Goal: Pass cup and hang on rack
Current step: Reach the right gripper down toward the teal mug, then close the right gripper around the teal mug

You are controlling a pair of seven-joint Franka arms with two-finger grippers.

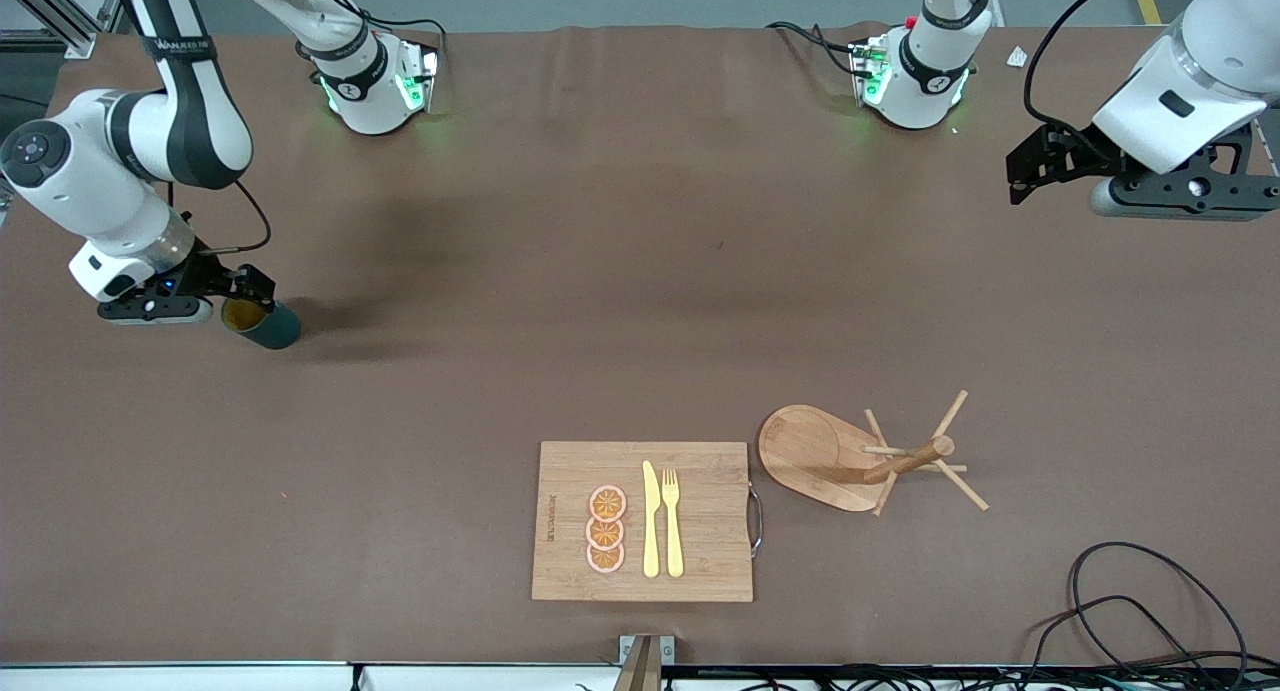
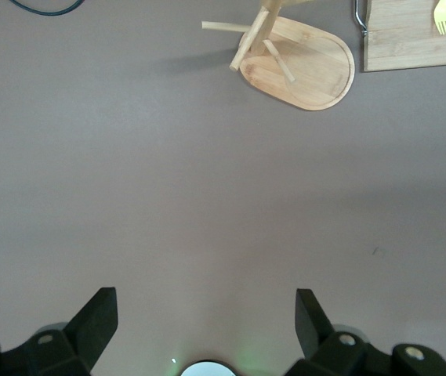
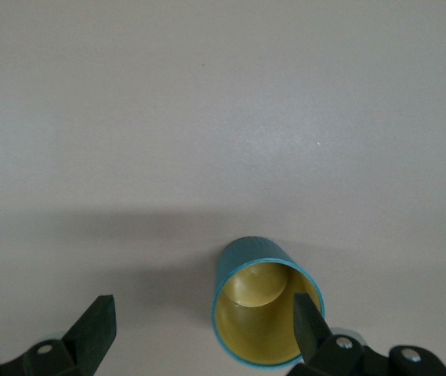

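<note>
The cup [image 1: 264, 324], dark teal with a yellow inside, stands on the brown table toward the right arm's end; its handle is hidden. My right gripper [image 1: 248, 293] is open just above it. In the right wrist view the cup [image 3: 263, 313] lies under the gripper [image 3: 202, 317], one fingertip [image 3: 307, 312] over its mouth and the other wide of it. The rack [image 1: 880, 458], a wooden mug tree on an oval base, stands near the front camera. My left gripper [image 1: 1035, 166] waits open and empty in the air at the left arm's end; its wrist view shows its open gripper [image 2: 205, 309] and the rack [image 2: 297, 63].
A bamboo cutting board [image 1: 560, 531] with orange slices [image 1: 606, 529], a yellow knife [image 1: 651, 519] and a fork [image 1: 672, 521] lies beside the rack. Black cables [image 1: 1150, 611] lie at the table's near corner at the left arm's end.
</note>
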